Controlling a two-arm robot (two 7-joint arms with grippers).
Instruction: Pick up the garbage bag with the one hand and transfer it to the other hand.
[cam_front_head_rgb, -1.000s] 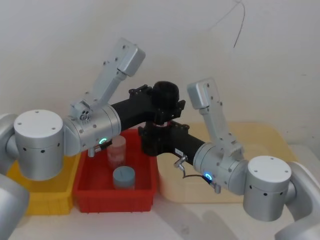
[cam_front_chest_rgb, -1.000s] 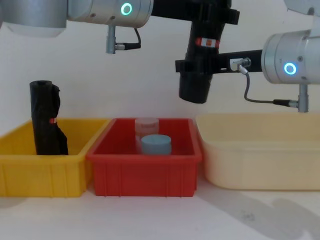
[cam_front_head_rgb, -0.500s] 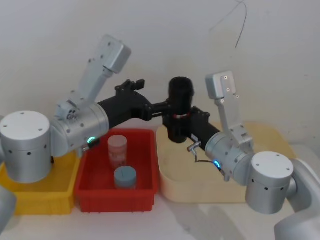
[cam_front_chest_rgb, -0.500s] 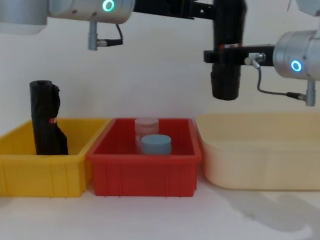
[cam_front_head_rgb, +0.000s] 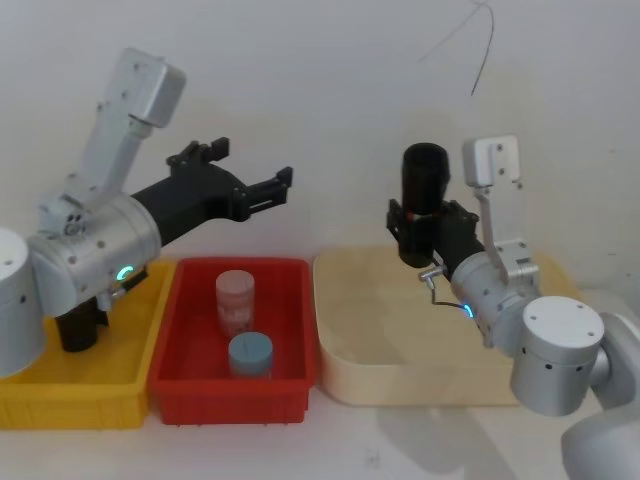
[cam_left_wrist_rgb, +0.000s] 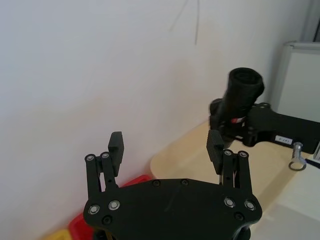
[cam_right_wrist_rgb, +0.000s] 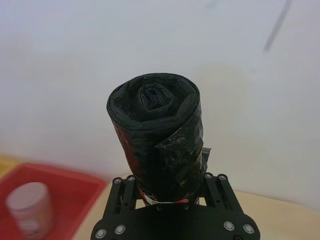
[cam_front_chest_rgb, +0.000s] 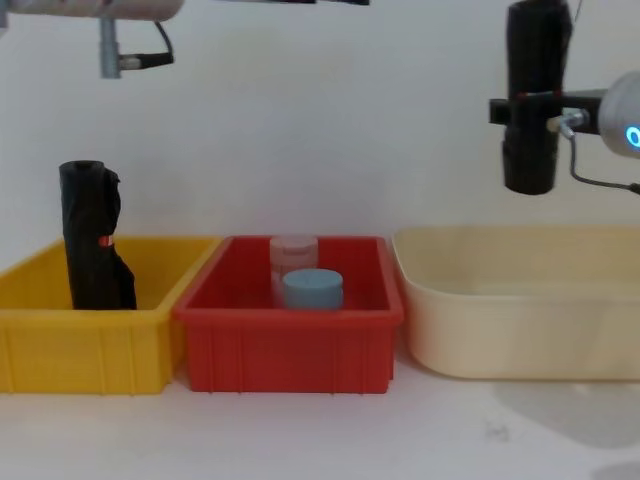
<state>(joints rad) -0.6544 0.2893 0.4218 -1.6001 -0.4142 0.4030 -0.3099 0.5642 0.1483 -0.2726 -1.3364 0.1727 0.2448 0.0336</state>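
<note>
- The garbage bag (cam_front_chest_rgb: 531, 100) is a thick black roll of plastic, its outer layer wrinkled and shiny, with a narrow red-and-white label band around it about halfway down.
- In the right wrist view its upper end shows the wound layers spiralling into a small hollow core.
- The roll stands upright with its long axis vertical, the coiled end pointing up and the other end pointing down at the cream tub (cam_front_chest_rgb: 520, 330).
- It hangs in the air above roughly the middle of the tub, its lower end well clear of the rim.
- The right gripper (cam_front_head_rgb: 424, 226), on the blue-lit arm, is clamped across the roll's middle at the label band, a finger on each side.
- The left gripper (cam_left_wrist_rgb: 165, 146), on the green-lit arm, is raised above the red bin (cam_front_chest_rgb: 290, 350), well apart from the roll, its fingers spread wide with nothing between them.
- A slimmer black roll (cam_front_chest_rgb: 92, 240) stands in the yellow bin (cam_front_chest_rgb: 60, 350).
</note>
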